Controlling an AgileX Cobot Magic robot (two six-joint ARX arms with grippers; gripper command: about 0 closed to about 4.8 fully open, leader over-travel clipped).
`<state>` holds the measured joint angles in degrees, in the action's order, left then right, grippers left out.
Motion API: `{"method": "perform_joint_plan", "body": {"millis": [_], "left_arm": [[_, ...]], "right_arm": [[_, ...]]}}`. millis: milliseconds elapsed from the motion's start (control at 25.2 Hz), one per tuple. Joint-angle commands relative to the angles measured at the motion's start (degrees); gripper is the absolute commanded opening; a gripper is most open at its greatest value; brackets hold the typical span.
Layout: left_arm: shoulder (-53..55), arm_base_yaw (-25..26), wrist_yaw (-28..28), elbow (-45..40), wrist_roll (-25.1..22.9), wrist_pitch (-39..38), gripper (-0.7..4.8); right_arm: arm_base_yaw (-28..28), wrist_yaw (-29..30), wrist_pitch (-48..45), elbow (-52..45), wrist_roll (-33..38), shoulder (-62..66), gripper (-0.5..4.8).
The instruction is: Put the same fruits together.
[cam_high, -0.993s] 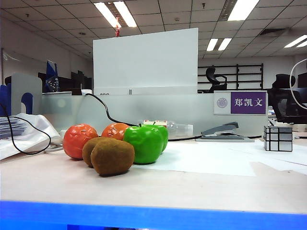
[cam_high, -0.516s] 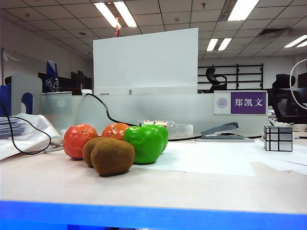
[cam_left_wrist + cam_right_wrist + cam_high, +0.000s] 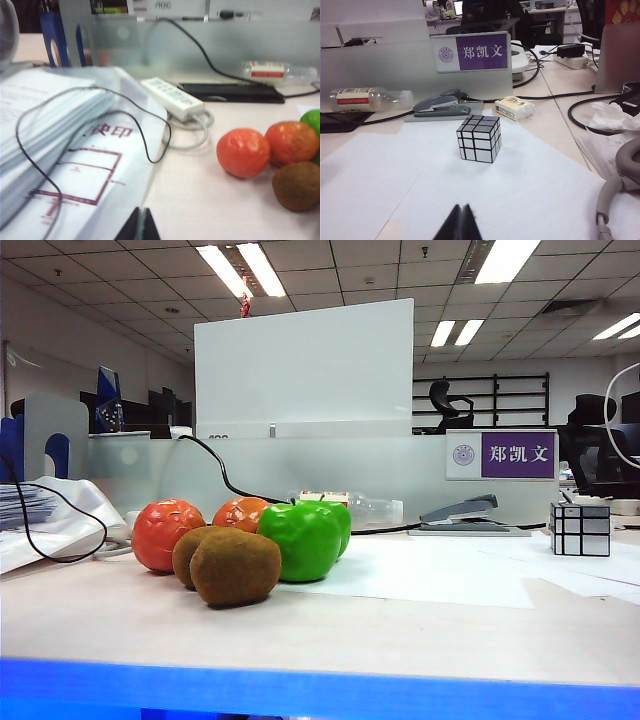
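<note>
Pale wood is seen across the table (image 3: 420, 625), where all 6 fruits are clustered at the left: 2 oranges (image 3: 167, 534) at the far left, 2 green apples (image 3: 299, 540) to their right, 2 kiwis (image 3: 235, 566) nearest. A silver mirror cube (image 3: 580, 529) is set well apart at the right. The left gripper (image 3: 138, 227) is closed and empty near the oranges; the right gripper (image 3: 460, 225) is closed, empty, near the cube.

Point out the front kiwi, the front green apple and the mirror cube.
front kiwi (image 3: 235, 567), exterior view, middle of its fuzzy side.
front green apple (image 3: 300, 540), exterior view, glossy front face.
mirror cube (image 3: 478, 138), right wrist view, its front corner edge.
</note>
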<state>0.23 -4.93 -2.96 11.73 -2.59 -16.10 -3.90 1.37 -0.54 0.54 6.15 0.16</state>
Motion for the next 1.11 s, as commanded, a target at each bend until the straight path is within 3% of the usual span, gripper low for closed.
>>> {"method": "perform_joint_plan", "body": {"millis": [40,119,477,715,1112], "left_arm": [[-0.11,0.02,2.36,-3.69,3.61,6.91,-0.05],[-0.11,0.02,2.32,-5.03,6.01,7.26,-0.05],[-0.11,0.04,1.62,-11.19,6.45,19.71,-0.05],[-0.11,4.15,2.14,-11.19,6.47,19.58,-0.05],[-0.11,4.15,2.12,-11.19,6.54,18.95,-0.05]], "right_arm": [[0.07,0.09,-0.92,-0.42,-0.13,-0.09,-0.06],[0.07,0.09,-0.92,-0.42,-0.13,-0.09,-0.07],[0.02,0.09,-0.92,-0.42,-0.13,-0.09,-0.07],[0.00,0.09,-0.92,-0.42,-0.13,-0.09,-0.07],[0.00,0.09,-0.92,-0.42,-0.13,-0.09,-0.07]]}}
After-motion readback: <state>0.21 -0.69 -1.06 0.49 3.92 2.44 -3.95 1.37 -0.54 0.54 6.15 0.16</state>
